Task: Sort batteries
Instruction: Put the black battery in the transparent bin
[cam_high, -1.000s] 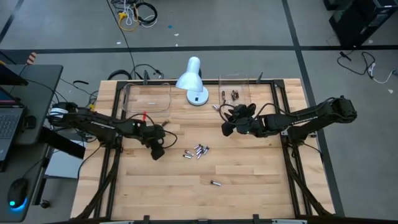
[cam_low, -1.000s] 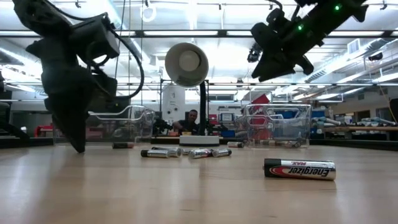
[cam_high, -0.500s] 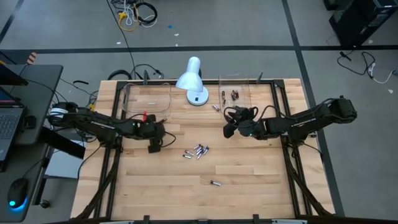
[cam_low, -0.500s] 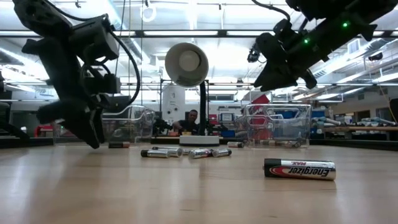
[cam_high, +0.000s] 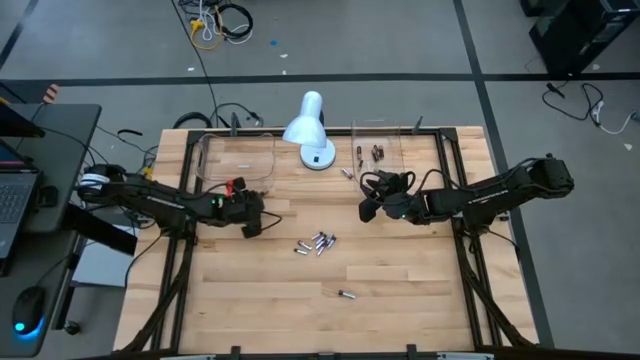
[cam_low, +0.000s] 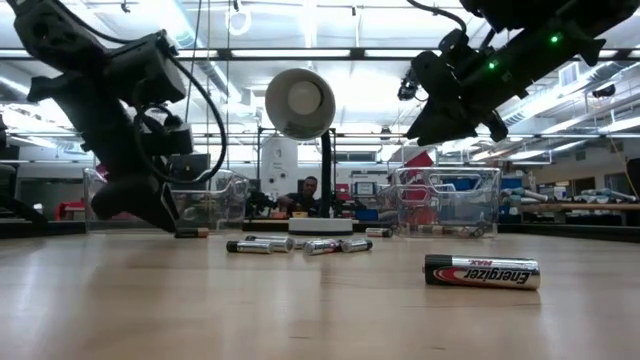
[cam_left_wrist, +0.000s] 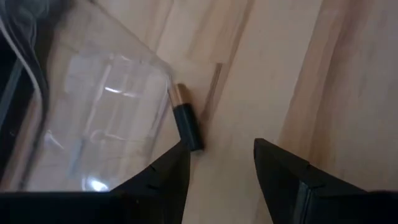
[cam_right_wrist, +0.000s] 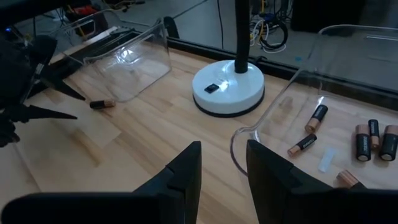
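Nearest the onlooker at table height, a lone black Energizer battery (cam_low: 482, 271) lies on its side on the bare wooden table (cam_high: 300, 300), well apart from both grippers and not yet sorted.

Farther in, a loose cluster of silvery batteries (cam_high: 318, 243) lies between the two arms, probably the stock to be sorted.

The left gripper (cam_left_wrist: 219, 171) hovers low with its fingers spread and empty. Just ahead of them a dark, copper-capped battery (cam_left_wrist: 185, 118) lies on the wood against the outer corner of the left clear tray (cam_high: 236, 157), outside it; the spread looks sized to straddle this cell.

The right gripper (cam_right_wrist: 222, 167) hangs raised, fingers parted, nothing between them. Ahead of it stand the base of the white desk lamp (cam_right_wrist: 228, 89) and the right clear tray (cam_right_wrist: 348, 74), which holds several copper-topped batteries (cam_right_wrist: 372, 139), apparently the bin for that type.
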